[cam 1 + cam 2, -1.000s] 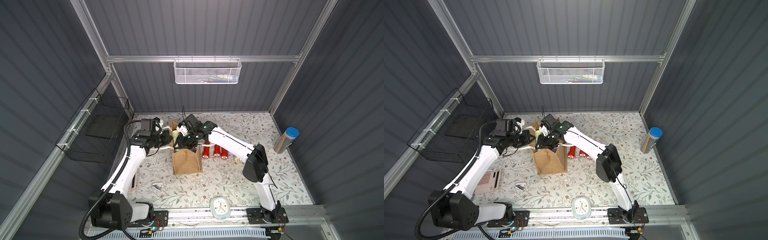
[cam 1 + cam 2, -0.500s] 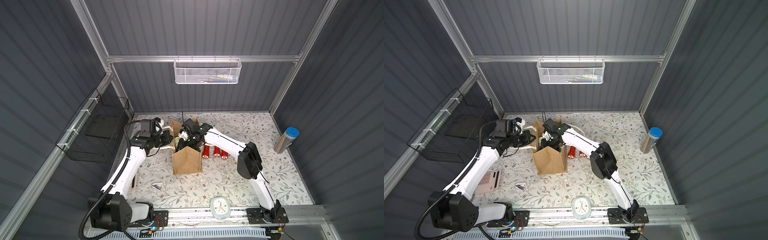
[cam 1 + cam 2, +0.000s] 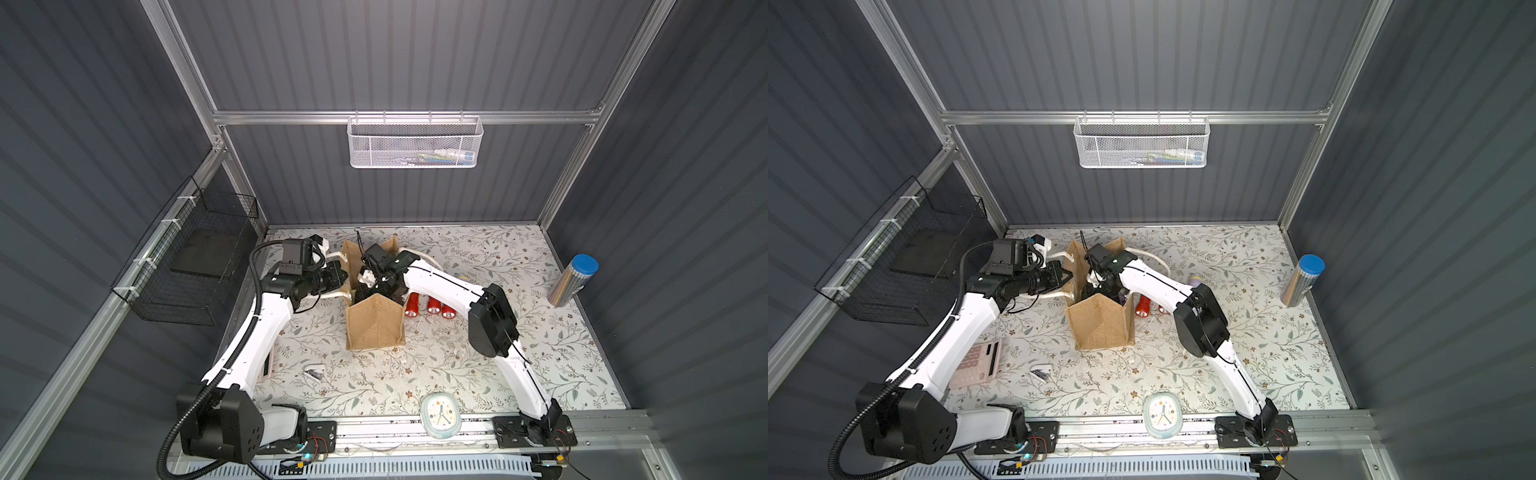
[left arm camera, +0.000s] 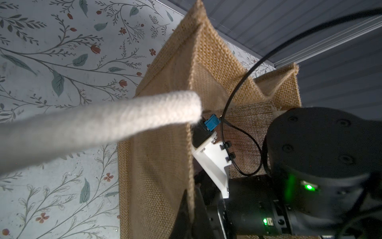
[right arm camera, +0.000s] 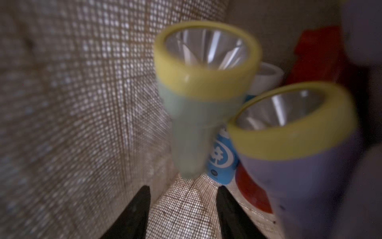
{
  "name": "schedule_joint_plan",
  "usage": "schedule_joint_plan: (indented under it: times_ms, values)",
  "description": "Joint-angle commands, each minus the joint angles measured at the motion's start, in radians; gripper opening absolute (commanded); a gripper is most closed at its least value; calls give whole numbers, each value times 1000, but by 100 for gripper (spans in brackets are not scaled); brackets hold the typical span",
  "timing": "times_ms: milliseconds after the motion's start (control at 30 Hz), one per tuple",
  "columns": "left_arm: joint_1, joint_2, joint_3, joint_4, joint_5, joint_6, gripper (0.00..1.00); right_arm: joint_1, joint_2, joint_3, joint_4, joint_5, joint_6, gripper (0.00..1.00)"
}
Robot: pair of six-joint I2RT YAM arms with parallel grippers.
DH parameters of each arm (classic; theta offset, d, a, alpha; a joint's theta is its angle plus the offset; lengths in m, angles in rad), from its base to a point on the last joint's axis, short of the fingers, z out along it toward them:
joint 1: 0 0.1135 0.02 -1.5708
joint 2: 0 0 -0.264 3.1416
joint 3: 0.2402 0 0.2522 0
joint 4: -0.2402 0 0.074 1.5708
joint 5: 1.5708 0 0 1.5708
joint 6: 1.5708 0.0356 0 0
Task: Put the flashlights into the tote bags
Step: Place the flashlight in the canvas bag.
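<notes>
1. Bag: the bag (image 3: 376, 328) stands upright near the middle of the table (image 3: 498, 374) with its mouth open.
2. Left gripper (image 4: 189, 209): the jaws are together on the bag's side wall near the rim. This is judged to keep the mouth spread. A rope handle (image 4: 99, 128) crosses the left wrist view.
3. Right gripper (image 5: 184, 188): it reaches down inside the bag. The jaws stand apart with nothing between them.
4. Item in hand: the pale green flashlight (image 5: 192, 128) sits just ahead of the right fingertips, clear of them, with its yellow head facing back up. It is blurred. This is judged to be a drop into the bag in progress.
5. Done: inside the bag are the lavender flashlight (image 5: 299, 165), the blue flashlight (image 5: 222, 161) and a red flashlight (image 5: 318, 53). A white-rimmed head shows behind them. The full count cannot be told.
6. Left to do: three red flashlights (image 3: 433, 306) lie on the table just beside the bag, under the right arm. A top view shows one more lavender piece (image 3: 1196, 281) beyond that arm. The arm may hide others.
7. Progress: judged to be past halfway. At least four pick-ups remain.
</notes>
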Motion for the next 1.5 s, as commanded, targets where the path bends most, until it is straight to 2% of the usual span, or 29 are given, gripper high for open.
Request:
schedule_joint_plan:
  times_ms: [0, 100, 300, 700, 1033, 1300, 1467]
  values:
    - [-2, -25, 6, -5, -22, 20, 0, -4, -14, 26, -22, 6, -37, 61]
    - [-2, -28, 15, -22, -26, 27, 0, -6, -45, 15, 9, -17, -46, 66]
    - [-2, -25, 30, -39, -69, 38, 0, -13, -148, -35, 89, -48, -49, 67]
    - [-2, -14, 55, -65, -106, 56, 0, -49, -396, -133, 187, -6, -83, 70]
    - [2, -14, 81, -130, -184, 92, 0, -153, -642, -400, 341, -16, -7, 69]
    - [41, -28, 98, -168, -215, 127, 0, -274, -811, -606, 348, 66, 22, 68]
    - [58, -4, 114, -170, -214, 153, 0, -325, -862, -714, 340, 132, 51, 67]
